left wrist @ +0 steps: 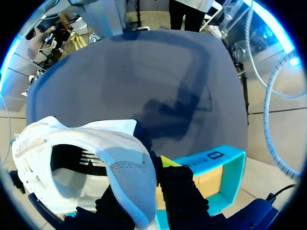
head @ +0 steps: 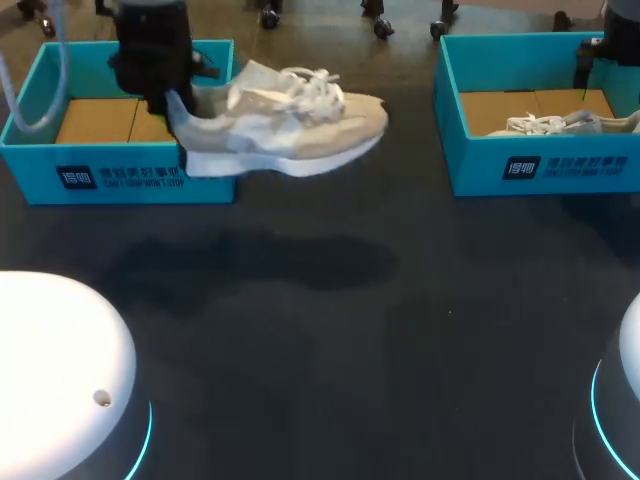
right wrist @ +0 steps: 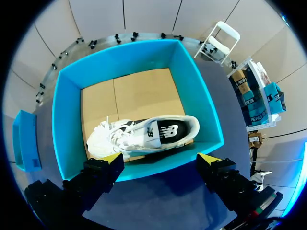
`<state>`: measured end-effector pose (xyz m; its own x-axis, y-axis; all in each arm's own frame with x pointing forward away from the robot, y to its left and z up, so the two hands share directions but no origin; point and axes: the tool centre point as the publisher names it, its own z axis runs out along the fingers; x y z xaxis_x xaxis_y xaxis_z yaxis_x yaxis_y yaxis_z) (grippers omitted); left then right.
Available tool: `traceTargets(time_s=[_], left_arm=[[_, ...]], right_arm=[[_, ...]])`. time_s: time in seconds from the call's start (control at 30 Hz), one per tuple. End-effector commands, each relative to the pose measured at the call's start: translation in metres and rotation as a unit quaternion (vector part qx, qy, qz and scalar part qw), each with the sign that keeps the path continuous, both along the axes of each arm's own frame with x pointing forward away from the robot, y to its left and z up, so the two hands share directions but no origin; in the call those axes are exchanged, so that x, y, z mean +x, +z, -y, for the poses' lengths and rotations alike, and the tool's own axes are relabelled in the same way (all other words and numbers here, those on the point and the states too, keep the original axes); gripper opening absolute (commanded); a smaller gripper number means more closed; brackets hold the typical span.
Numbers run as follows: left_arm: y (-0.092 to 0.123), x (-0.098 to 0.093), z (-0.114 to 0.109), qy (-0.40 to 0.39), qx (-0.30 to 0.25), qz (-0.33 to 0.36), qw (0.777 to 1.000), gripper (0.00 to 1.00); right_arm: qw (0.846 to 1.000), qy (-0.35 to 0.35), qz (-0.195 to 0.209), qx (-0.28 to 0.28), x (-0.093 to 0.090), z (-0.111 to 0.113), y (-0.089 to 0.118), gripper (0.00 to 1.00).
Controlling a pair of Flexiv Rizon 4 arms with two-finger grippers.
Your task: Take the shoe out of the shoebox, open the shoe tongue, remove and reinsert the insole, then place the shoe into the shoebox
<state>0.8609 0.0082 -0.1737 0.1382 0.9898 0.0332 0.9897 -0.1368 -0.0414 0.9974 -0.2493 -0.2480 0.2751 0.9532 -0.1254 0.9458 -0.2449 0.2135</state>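
Above the table (head: 320,340), in the head view, the left arm (head: 150,45) comes in from the far left corner. Its left claw (head: 172,105) is clamped on the heel of the beige shoe (head: 290,125). That shoe hangs in the air, sole down and roughly level, with its toe pointing to the view's right. Its heel is over the right end of the left shoebox (head: 120,180) and the rest of it sticks out past that box's wall. A soft shadow (head: 260,265) lies on the table below it. The left shoebox shows a bare cardboard floor. At the far right stands the right shoebox (head: 545,165), with a second shoe (head: 560,123) lying inside. The right arm (head: 615,45) is over that box's back corner.

From the left wrist, the beige shoe's open mouth and heel collar fill the space at the claw. The heel is pinched between the fingers, and one yellow tip (left wrist: 168,160) presses on its outer side. The turquoise box sits just beyond and under the claw.

From the right wrist, the right claw (right wrist: 160,159) hangs with its fingers spread wide and touching nothing. It is over the near wall of the right shoebox. Inside, the second shoe, white with a black insole, lies sole down along that wall on the cardboard floor.
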Motion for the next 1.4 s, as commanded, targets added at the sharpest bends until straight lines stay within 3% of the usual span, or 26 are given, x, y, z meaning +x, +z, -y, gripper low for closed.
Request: traceTargets(time_s=[0.03, 0.17, 0.67, 0.9, 1.4], left_arm=[[-0.008, -0.021, 0.019, 0.005, 0.000, 0.016, 1.000, 0.00], [-0.015, -0.040, 0.038, 0.025, -0.022, 0.005, 0.999, 0.00], [-0.040, -0.101, 0.092, 0.023, -0.014, 0.010, 1.000, 0.00], [-0.069, -0.117, 0.108, 0.029, -0.009, 0.012, 0.999, 0.00], [-0.149, -0.137, 0.112, 0.032, 0.001, 0.040, 0.999, 0.00]], right_arm=[[1.000, 0.000, 0.001, 0.000, -0.001, 0.000, 0.000, 1.00], [1.000, 0.000, 0.001, 0.000, -0.001, 0.000, 0.000, 1.00], [1.000, 0.000, 0.001, 0.000, -0.001, 0.000, 0.000, 1.00], [1.000, 0.000, 0.001, 0.000, -0.001, 0.000, 0.000, 1.00], [1.000, 0.000, 0.001, 0.000, -0.001, 0.000, 0.000, 1.00]])
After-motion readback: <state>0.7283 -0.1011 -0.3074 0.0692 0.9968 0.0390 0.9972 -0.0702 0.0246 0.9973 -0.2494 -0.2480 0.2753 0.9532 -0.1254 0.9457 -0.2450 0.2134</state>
